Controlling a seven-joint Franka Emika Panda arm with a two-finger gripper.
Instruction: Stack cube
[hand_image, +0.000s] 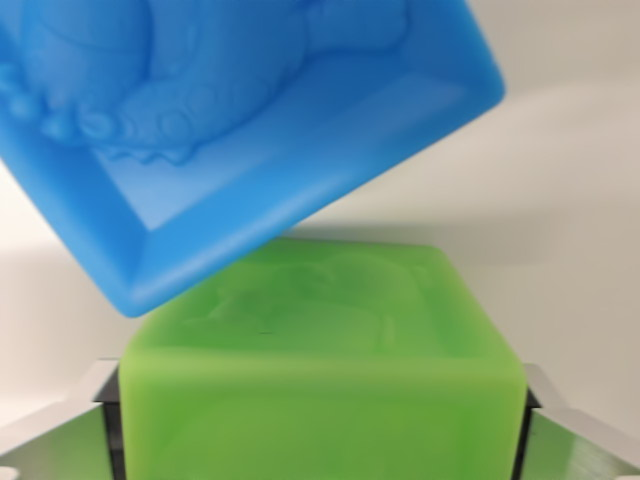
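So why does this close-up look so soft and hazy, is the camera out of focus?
In the wrist view, yes: the blue cube and green cube sit so near the lens that their raised patterns blur. Lighting is even, without glare; a soft shadow lies under the blue one. The claw fingers show only at the bottom corners.

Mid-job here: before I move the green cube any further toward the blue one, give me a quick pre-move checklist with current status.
1. Green cube sits between the end effector fingers: ok.
2. Cube square in the grip, not tilted: ok.
3. Blue cube in view ahead: ok.
4. Blue cube aligned with green cube: not ok, it looks rotated.
5. Height of green cube over the surface: cannot tell.
6. Nothing else near the cubes: ok, within this view.
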